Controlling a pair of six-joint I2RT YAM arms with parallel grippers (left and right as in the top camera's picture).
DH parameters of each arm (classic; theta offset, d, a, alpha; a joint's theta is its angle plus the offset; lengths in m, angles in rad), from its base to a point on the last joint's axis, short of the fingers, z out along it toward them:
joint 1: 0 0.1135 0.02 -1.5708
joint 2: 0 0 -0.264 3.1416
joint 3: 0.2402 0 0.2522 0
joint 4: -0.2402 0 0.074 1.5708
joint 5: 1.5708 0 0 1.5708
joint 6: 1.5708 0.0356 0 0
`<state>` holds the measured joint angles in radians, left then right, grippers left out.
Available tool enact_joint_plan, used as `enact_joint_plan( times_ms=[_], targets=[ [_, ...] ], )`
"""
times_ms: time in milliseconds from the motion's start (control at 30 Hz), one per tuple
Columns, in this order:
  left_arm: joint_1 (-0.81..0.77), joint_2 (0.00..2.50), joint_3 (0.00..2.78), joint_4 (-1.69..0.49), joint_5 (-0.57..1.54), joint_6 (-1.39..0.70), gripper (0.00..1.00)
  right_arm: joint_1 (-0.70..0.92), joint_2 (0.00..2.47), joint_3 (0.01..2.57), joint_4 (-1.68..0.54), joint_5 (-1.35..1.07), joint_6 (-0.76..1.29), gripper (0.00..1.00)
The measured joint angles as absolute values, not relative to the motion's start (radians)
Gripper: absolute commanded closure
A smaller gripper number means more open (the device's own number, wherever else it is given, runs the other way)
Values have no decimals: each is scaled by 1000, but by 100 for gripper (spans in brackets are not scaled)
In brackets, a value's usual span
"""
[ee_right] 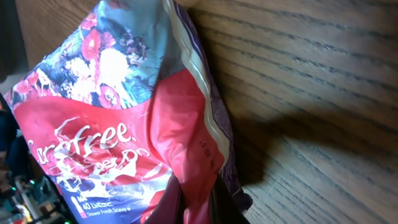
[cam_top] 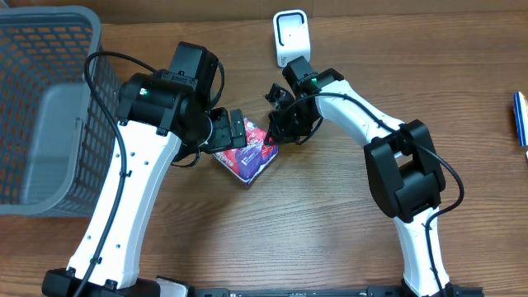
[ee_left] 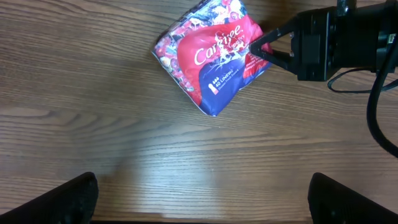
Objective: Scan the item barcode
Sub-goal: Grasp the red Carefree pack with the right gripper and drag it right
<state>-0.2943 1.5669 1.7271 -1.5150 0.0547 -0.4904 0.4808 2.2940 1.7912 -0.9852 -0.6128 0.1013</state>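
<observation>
Lying flat on the brown wood-grain table [cam_top: 330,231], slightly left of its middle, is the soft plastic packet [cam_top: 246,155] printed in red and pink with a floral band and white script lettering; the left wrist view shows it [ee_left: 214,56] turned cornerwise, printed face up. The right gripper [cam_top: 271,142] has its black jaws closed on the packet's right-hand edge, the tips meeting on the wrapper [ee_left: 258,48], and in the right wrist view the film [ee_right: 124,124] bunches into a fold where it is pinched. That arm rises from the near right of the table to a black elbow, then its white forearm reaches up and leftward, the wrist bending back down onto the packet. The left gripper [cam_top: 231,130] hovers high above the packet's left side, jaws spread wide and holding nothing, its dark fingers [ee_left: 68,199] far apart at the bottom corners of its own view and well clear of the wrapper. The left arm's long white link climbs from the near left, and its black wrist folds over to the right. A small white barcode scanner [cam_top: 289,35] stands at the far edge behind the right wrist. A grey mesh plastic basket [cam_top: 25,49] fills the far-left corner, and a thin blue object [cam_top: 520,117] lies at the right edge.
</observation>
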Motion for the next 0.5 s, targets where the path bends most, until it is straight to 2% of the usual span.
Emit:
enact_joint_plan(
  times_ms=[200,367,500],
  targets=[
    [-294,1567,1727,-1515,55,-490,0,397,2262,1814,-1109,-524,139,96],
    [-294,1567,1727,-1515,55,-490,0,276,2065,1818,-1286,-227,203,96],
    [-294,1567,1727,-1515,55,-490,0,262,1898,1840,-1390,-27,302,96]
  ],
)
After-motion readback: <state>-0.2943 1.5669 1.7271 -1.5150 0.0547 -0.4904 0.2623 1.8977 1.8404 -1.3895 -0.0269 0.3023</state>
